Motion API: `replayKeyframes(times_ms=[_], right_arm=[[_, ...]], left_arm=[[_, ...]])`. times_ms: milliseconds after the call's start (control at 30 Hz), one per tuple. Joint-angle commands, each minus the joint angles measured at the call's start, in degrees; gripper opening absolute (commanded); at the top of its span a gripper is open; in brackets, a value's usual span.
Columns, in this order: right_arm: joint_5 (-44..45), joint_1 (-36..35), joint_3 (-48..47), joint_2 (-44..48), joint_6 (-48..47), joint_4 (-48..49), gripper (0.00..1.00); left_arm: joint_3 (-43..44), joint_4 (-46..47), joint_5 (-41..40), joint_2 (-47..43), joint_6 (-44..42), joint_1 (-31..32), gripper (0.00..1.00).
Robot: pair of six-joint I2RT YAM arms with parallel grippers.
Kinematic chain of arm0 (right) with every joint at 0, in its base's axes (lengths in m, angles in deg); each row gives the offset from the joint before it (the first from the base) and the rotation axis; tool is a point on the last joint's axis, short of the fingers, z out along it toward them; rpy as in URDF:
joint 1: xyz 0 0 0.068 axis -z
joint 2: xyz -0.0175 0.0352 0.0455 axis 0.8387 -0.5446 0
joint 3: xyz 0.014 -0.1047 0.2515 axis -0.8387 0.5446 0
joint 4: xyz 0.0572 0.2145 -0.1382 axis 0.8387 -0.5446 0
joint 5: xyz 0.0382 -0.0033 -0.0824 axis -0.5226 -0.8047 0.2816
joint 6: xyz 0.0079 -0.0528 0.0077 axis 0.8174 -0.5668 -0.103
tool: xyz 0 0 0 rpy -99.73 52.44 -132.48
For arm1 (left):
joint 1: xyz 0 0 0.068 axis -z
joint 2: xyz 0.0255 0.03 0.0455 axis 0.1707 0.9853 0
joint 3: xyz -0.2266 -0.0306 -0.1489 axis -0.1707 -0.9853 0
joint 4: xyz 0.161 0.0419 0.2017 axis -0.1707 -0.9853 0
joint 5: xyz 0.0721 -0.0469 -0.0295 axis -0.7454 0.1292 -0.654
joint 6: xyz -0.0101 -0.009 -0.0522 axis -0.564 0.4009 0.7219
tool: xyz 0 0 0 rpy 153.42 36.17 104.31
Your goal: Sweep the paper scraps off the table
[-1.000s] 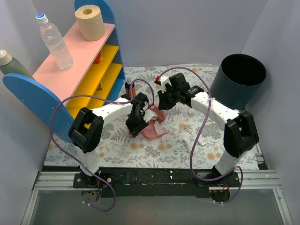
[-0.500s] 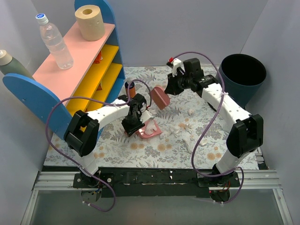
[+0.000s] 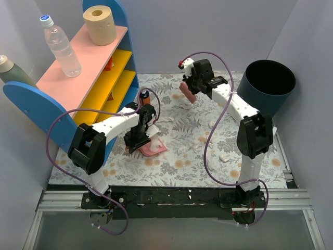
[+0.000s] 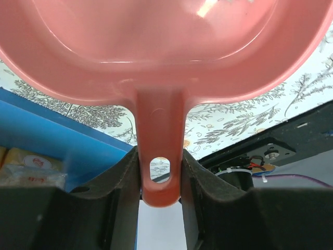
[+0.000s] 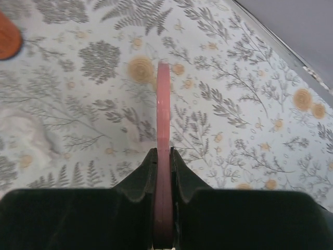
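My left gripper point(image 3: 138, 139) is shut on the handle point(image 4: 160, 172) of the pink dustpan point(image 3: 152, 147), which is held just above the fern-print table point(image 3: 177, 172) left of centre. White paper scraps point(image 3: 155, 140) lie in the pan. More paper scraps lie loose on the cloth to its right point(image 3: 202, 139) and further right point(image 3: 225, 156). My right gripper point(image 3: 190, 89) is shut on a flat pink sweeper point(image 3: 187, 95), held above the far part of the table. The right wrist view shows the sweeper edge-on point(image 5: 163, 104) between the jaws, and a white scrap point(image 5: 31, 136) on the cloth below.
A dark blue bin point(image 3: 268, 88) stands at the far right. A blue-pink-yellow shelf point(image 3: 88, 78) fills the left side, with a beige paper roll point(image 3: 100, 23) and a water bottle point(image 3: 60, 47) on top. A small orange bottle point(image 3: 145, 97) stands beside the shelf.
My right arm has lifted the pink sweeper away from the dustpan and carried it to the far side. My left arm has drawn the dustpan left.
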Motion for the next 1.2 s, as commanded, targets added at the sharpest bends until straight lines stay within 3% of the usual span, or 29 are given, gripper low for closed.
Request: replayKeyframes(times_ms=[0,233,433,767,1000,1167], right_arm=[[8.6,-1.2,-4.2,-3.0,-5.6,3.1,0.01],[3.9,-6.4,-1.7,-4.9,-5.2,1.2,0.01],[-7.1,-8.0,-0.1,-4.1,6.3,-0.9,0.01],[-20.7,-9.9,13.8,7.9,13.9,-0.3,0.01],[-18.5,-9.8,18.2,14.2,13.9,-1.1,0.01],[-16.9,-9.0,21.3,19.4,7.4,-1.0,0.01]], left_arm=[[3.3,-0.8,-0.9,2.5,4.3,-2.7,0.0],[4.2,3.9,-3.0,7.2,3.3,-3.1,0.0],[8.4,6.1,-3.5,10.1,1.5,-2.4,0.0],[11.8,8.1,-0.5,12.6,0.8,-1.7,0.0],[9.5,9.2,4.0,11.5,2.4,-1.6,0.0],[4.9,9.8,7.5,7.1,-0.1,-1.7,0.02]])
